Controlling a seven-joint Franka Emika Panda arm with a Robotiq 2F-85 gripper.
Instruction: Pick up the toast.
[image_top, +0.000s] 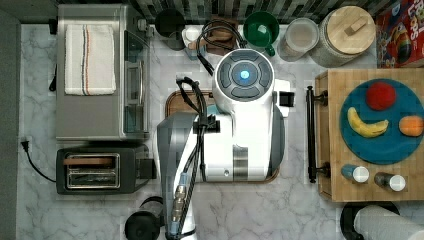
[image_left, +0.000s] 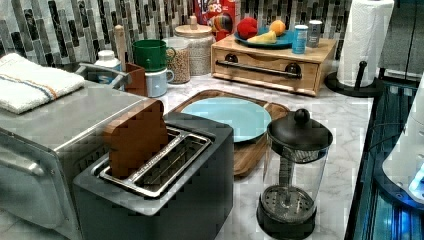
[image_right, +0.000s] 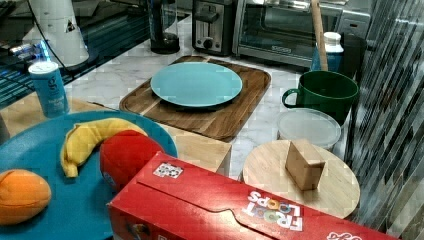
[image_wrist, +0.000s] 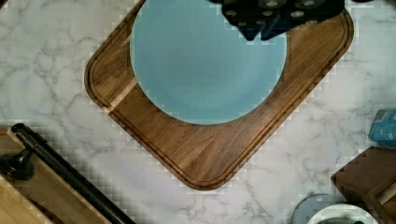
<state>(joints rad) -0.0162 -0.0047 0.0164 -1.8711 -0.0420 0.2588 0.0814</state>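
The toast (image_left: 136, 137) is a reddish-brown slice standing upright in one slot of the black toaster (image_left: 165, 200), sticking well above its top. From above, the toast (image_top: 87, 161) is a thin brown strip in the toaster (image_top: 100, 171) at the top view's lower left. My arm (image_top: 244, 100) hangs over the wooden board (image_top: 175, 100) in the middle of the counter. In the wrist view my gripper (image_wrist: 264, 25) sits above the teal plate (image_wrist: 205, 70) on that board (image_wrist: 205, 154), far from the toaster and with nothing held. The plate (image_right: 196, 83) lies bare.
A steel toaster oven (image_top: 100, 75) with a folded towel (image_top: 90, 59) stands beside the toaster. A glass French press (image_left: 295, 170) stands on the toaster's other side. Mugs (image_top: 261, 30) and jars (image_top: 347, 35) line the back wall. A wooden drawer box (image_top: 370, 135) holds toy fruit.
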